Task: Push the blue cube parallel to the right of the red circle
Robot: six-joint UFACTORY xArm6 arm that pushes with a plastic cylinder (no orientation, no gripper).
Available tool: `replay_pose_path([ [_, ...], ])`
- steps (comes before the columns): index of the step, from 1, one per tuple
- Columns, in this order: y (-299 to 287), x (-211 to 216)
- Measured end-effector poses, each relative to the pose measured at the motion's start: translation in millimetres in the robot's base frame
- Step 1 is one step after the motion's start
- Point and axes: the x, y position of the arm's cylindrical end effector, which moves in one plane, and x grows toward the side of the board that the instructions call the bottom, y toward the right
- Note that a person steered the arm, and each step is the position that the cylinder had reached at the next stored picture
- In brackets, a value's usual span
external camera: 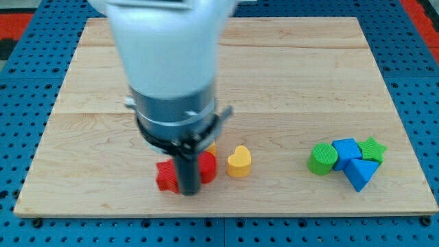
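My tip comes down near the view's bottom, left of centre, at the lower end of the dark rod that hangs from the grey collar and white body of the arm. It carries no jaws (a bare rod, so it has hold of nothing), and it stands between two red pieces: a red block just to its left, whose shape I cannot make out, and a second red block just to its right, partly hidden by the rod. Whether the tip touches either one cannot be told. A sliver of a yellow block peeps out behind the right-hand red piece.

Just to the right of these lies a yellow heart, apart from the tip.

Well away, toward the view's right, four blocks huddle together. The blue cube sits in the middle of them, touching a green cylinder on its left, a green star on its right and a blue triangle just below it.

All rest on the pale wooden board, which lies on a blue pegboard surface.
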Motion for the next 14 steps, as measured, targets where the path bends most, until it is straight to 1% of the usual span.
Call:
replay_pose_path([
  [1,-20,-29],
  [2,-20,12],
  [3,15,14],
  [4,57,-8],
  [5,19,-30],
  [6,3,-57],
  [7,65,-58],
  [9,164,-76],
  [10,184,-112],
  [11,155,-167],
  [12,256,-174],
  [13,354,-91],
  [14,361,6],
])
